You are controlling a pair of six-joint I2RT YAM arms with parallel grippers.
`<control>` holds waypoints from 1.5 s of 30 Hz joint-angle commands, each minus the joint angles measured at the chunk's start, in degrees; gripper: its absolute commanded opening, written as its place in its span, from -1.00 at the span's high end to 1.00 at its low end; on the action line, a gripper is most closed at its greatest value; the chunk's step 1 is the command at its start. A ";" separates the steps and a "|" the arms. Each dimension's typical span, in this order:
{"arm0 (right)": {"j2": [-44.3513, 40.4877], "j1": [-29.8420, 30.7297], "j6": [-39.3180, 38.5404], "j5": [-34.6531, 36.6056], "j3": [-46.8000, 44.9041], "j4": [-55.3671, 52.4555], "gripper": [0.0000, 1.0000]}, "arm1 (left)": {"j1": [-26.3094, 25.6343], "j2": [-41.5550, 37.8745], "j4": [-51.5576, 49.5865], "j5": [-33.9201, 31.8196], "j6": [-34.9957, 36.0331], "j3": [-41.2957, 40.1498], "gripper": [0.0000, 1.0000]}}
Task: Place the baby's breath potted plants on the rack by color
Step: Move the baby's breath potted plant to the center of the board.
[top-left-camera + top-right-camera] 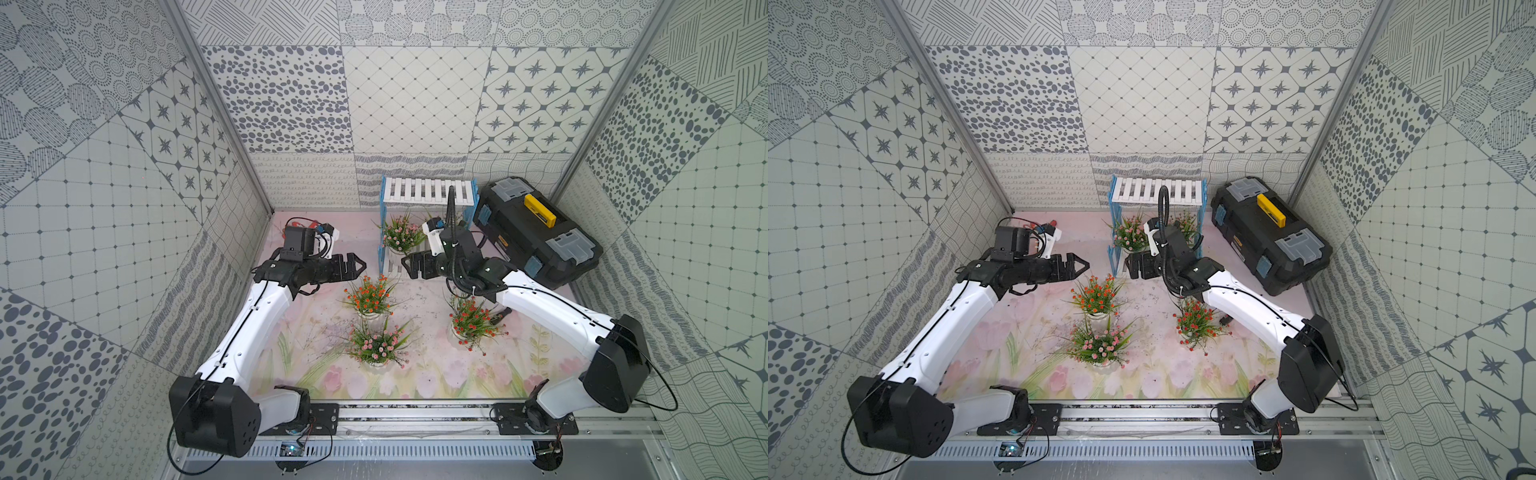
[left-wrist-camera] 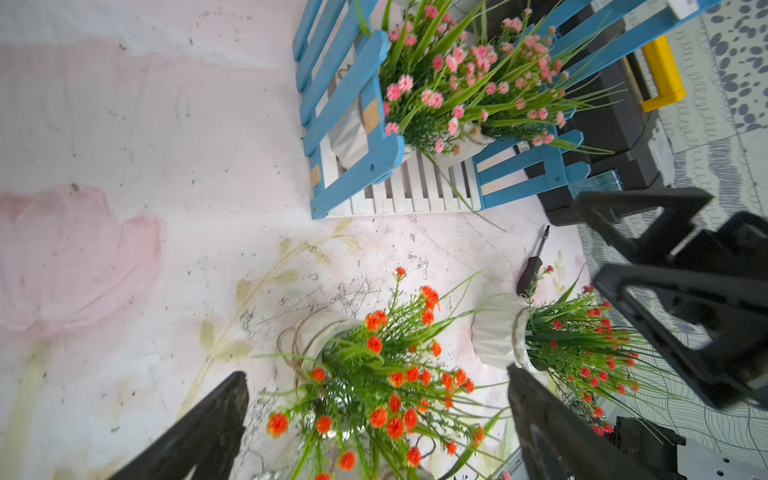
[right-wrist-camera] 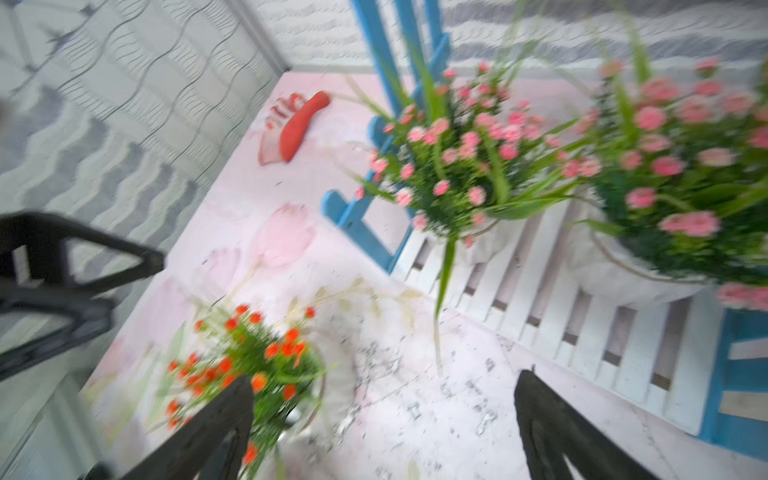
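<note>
Orange-red plants: both stand on the table (image 1: pixel 419 365) in front of the rack (image 1: pixel 428 192), the left orange-red plant (image 1: pixel 370 296) off its left end and the right orange-red plant (image 1: pixel 471 321) off its right.
Pink plants: two sit on the rack's lower tier (image 1: pixel 400 235); the third pink plant (image 1: pixel 379 345) stands farthest out.
My left gripper (image 1: pixel 360 264): released, empty, by the rack's left front corner, the left orange-red plant just below.
My right gripper (image 1: pixel 406 266): spread, empty, at the rack's lower front edge.
Judgement: my left arm is nearer.
</note>
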 commanded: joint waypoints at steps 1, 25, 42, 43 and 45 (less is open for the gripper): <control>-3.51 0.49 -3.85 -14.91 1.32 -7.30 -0.96 | -0.05 -2.16 -16.25 -6.69 -4.49 0.67 -0.95; -5.62 3.13 -11.65 -35.80 -6.24 -19.58 -0.96 | -1.59 -12.22 -34.25 -11.20 -18.91 -10.68 -0.97; -1.96 3.96 -10.87 -22.78 -8.81 -17.66 -0.65 | -6.28 -12.30 -34.46 -8.85 -22.85 -20.13 -0.89; -1.81 4.32 -11.04 -22.12 -9.26 -17.08 -0.64 | -6.32 -12.94 -33.64 -8.38 -23.70 -20.88 -0.89; -1.04 5.05 -11.53 -21.61 -9.77 -16.33 -0.62 | -6.54 -14.24 -31.58 -7.25 -26.14 -22.59 -0.87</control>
